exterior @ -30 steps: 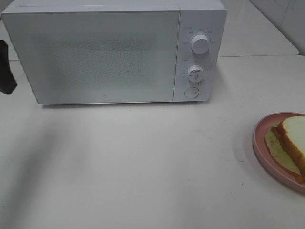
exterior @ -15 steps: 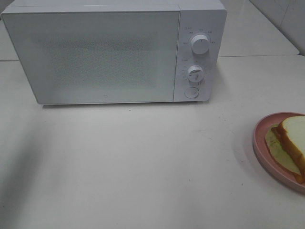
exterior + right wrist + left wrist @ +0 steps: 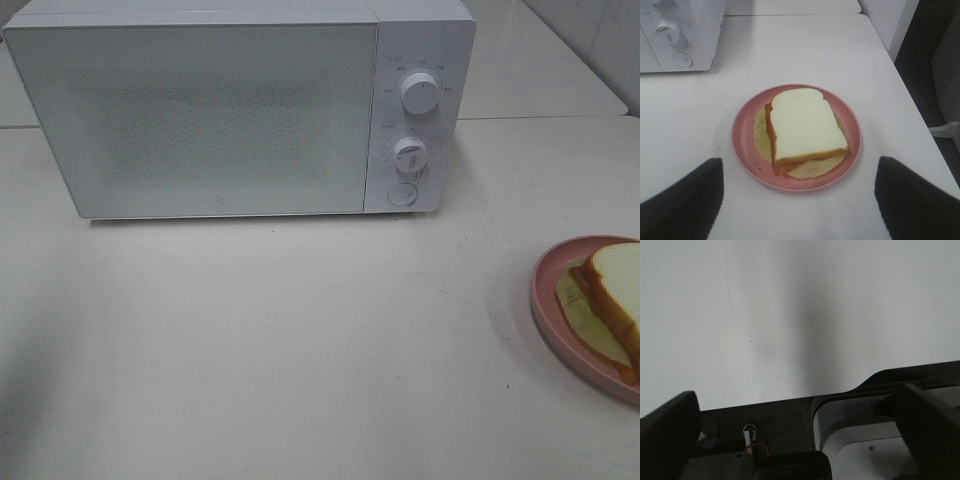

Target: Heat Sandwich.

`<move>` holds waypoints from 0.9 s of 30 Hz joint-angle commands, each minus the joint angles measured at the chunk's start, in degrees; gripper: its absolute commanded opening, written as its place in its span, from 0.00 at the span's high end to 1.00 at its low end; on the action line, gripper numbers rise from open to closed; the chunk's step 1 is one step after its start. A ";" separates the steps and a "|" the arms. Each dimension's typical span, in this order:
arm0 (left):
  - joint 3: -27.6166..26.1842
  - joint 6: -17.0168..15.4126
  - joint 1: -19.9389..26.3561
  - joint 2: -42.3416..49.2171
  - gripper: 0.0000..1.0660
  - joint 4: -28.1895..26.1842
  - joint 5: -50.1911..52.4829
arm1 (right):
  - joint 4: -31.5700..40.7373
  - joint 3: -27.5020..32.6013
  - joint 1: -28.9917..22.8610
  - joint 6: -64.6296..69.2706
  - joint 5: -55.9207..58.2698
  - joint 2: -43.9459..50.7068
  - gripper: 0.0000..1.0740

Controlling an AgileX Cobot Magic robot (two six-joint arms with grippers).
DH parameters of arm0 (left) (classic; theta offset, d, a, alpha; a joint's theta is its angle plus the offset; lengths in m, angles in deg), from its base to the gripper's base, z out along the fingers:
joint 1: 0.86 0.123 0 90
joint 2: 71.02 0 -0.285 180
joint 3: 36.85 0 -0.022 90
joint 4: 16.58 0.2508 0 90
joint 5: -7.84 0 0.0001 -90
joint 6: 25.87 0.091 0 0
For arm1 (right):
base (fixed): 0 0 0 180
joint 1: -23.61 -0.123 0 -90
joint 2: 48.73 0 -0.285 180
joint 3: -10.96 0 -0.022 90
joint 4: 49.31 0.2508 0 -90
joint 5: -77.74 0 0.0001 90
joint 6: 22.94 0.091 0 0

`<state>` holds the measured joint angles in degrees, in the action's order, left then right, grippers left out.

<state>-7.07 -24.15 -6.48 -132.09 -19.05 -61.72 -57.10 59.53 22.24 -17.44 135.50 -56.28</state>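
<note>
You're looking at a staged kitchen setup, probably in a lab or test room rather than a home. A white microwave with two dials sits door shut on a plain white table. A pink plate with the sandwich is the only food. Bare tabletops, pale wall, robot hardware at the table edge; the view's too tight to be sure.

White microwave, pink plate

The left gripper is hovering with jaws spread wide; the right gripper is hanging open, holding nothing.
</note>
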 commanded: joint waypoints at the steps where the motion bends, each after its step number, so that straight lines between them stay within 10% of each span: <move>1: 2.46 -0.17 0.06 5.27 0.07 0.06 1.89 | 0.06 0.06 0.46 -0.63 -0.74 1.55 0.30; 27: 17.88 -0.23 0.06 38.39 0.08 -1.89 8.02 | 0.00 0.06 0.46 -0.57 -0.74 1.55 0.30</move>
<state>10.51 -24.15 -6.48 -94.39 -20.54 -55.07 -57.10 59.53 22.24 -17.44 135.50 -56.28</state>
